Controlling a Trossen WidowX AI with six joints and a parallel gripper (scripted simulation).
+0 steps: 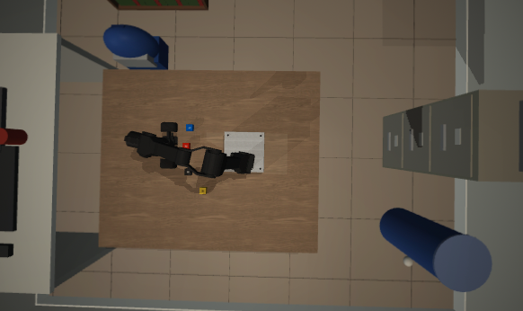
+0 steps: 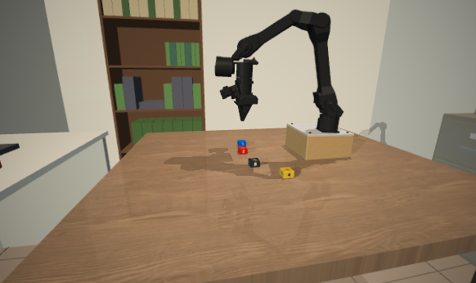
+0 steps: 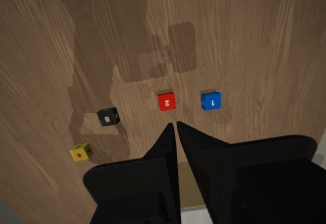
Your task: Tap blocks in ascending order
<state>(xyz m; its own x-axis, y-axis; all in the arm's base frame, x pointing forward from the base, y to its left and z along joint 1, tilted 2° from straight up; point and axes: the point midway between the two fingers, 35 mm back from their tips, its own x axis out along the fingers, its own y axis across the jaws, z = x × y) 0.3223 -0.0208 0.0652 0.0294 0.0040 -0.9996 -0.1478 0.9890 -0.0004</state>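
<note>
Four small blocks lie on the wooden table [image 2: 204,214]. The blue block [image 1: 190,128] [image 2: 241,142] [image 3: 211,101] shows 1. The red block [image 1: 186,146] [image 2: 242,150] [image 3: 166,102] shows 2 and lies right beside the blue one. The black block [image 1: 188,172] [image 2: 253,162] [image 3: 108,117] bears a white digit that I cannot read. The yellow block [image 1: 202,191] [image 2: 286,172] [image 3: 81,152] shows 4. My gripper [image 2: 244,118] [image 3: 174,126] is shut and empty. It points straight down, high above the table, roughly over the red and blue blocks. It touches no block.
The arm stands on a tan box with a white top plate [image 1: 243,141] [image 2: 319,146], right of the blocks. A bookshelf [image 2: 151,67] stands behind the table, a white counter [image 2: 41,153] to the left and a grey cabinet [image 2: 458,137] to the right.
</note>
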